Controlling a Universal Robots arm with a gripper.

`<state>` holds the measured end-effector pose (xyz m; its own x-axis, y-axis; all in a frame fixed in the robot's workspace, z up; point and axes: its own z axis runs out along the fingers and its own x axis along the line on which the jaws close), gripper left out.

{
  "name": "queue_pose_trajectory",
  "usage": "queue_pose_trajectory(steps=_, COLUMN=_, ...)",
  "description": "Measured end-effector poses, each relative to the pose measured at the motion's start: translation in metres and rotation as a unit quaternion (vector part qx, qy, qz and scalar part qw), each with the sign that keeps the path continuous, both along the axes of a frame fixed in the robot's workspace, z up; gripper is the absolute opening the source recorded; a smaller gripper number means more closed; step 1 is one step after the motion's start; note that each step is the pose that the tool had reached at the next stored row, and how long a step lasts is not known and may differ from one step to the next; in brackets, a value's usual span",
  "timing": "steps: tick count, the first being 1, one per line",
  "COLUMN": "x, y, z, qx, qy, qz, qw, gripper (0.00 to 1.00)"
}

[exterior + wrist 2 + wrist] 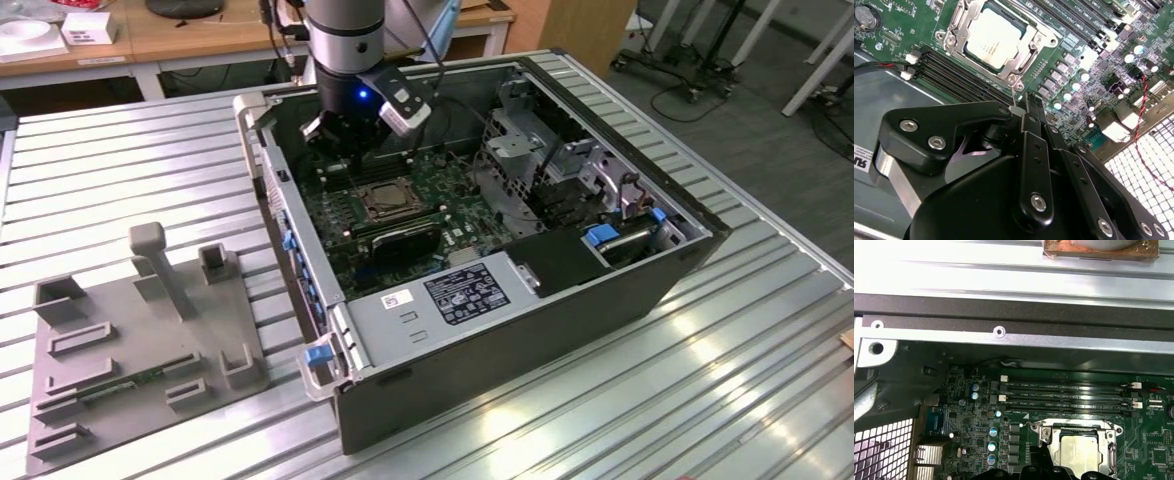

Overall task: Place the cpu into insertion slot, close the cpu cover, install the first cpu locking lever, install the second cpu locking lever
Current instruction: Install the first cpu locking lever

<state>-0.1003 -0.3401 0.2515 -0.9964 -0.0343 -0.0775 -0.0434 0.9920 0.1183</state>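
Pincer: the pincer (1024, 106) was built of matte black links with round silver bolt heads. It hung just beside the insertion slot (383, 198). It was fully shut.
Cpu: the cpu (991, 42) was a thin flat square with a pale, brushed tan-silver face. It lay seated inside the insertion slot.
Cpu cover: the cpu cover (960, 35) was a thin frame of shiny stamped metal, lying down flat over the insertion slot. The cpu's face showed through its square window.
Lever: a thin silver wire rod (1013, 92) stood at the corner of the insertion slot nearest the pincer, and its end reached close to the pincer's tip. Whether it was latched could not be told.
Motherboard: the motherboard (441, 190) around the insertion slot was a glossy green board studded with small round metal capacitors.
Memory slots: the memory slots (954, 75) were long narrow black channels running just beside the insertion slot.
Case: the computer case (534, 330) enclosing the insertion slot was an open box of dark and bare grey sheet metal.
Worktop: the worktop (134, 170) was ribbed silver metal. On it, well apart from the insertion slot, lay a flat grey fixture plate (134, 340) with blocky raised posts.
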Motion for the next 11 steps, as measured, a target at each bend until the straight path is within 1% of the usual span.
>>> queue_pose_trajectory(steps=3, x=-0.0002, y=0.0000, z=0.0002, qx=-0.0001, qy=0.0001, qz=0.000, qw=1.00000, gripper=0.11)
queue_pose_trajectory(steps=5, x=-0.0023, y=-0.0001, z=0.0002, qx=-0.0002, qy=-0.0008, qz=0.000, qw=1.00000, gripper=0.11)
queue_pose_trajectory(steps=11, x=-0.0141, y=0.0000, z=0.0000, qx=0.0006, qy=-0.0073, qz=0.000, qw=0.99997, gripper=0.11)
